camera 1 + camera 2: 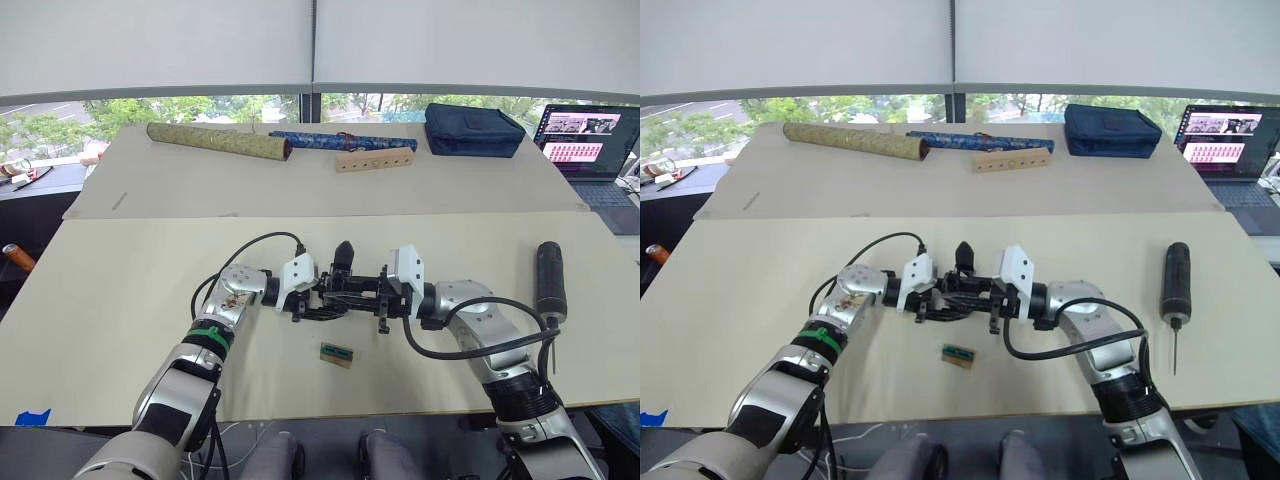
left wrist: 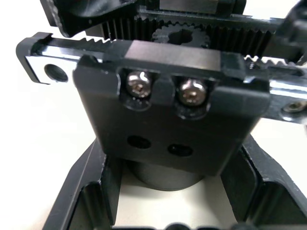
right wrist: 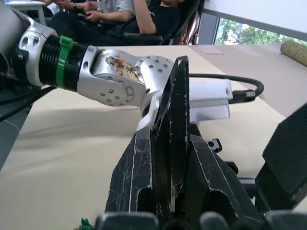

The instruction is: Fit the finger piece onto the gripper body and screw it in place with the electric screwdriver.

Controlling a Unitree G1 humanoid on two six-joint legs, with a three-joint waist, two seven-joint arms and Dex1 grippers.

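Observation:
The gripper body [image 1: 340,292] is held at mid-table between my two grippers, and a pointed black finger sticks up from it. My left gripper [image 1: 305,300] is shut on it from the left. In the left wrist view its fingers [image 2: 88,191] flank the round base below a block [image 2: 168,110] that carries two screws and two bare holes. My right gripper [image 1: 378,300] comes in from the right. The right wrist view shows it shut on the finger piece [image 3: 171,120], a black wedge pointing up. The electric screwdriver [image 1: 549,280] lies on the table to the right, apart from both grippers.
A small tan-and-green block [image 1: 337,355] lies just in front of the grippers. On the far table are two patterned rolls [image 1: 218,142], a wooden strip with holes [image 1: 375,160] and a dark blue bag [image 1: 472,130]. A laptop [image 1: 585,140] stands at the far right. Seated people [image 3: 120,19] show beyond the table.

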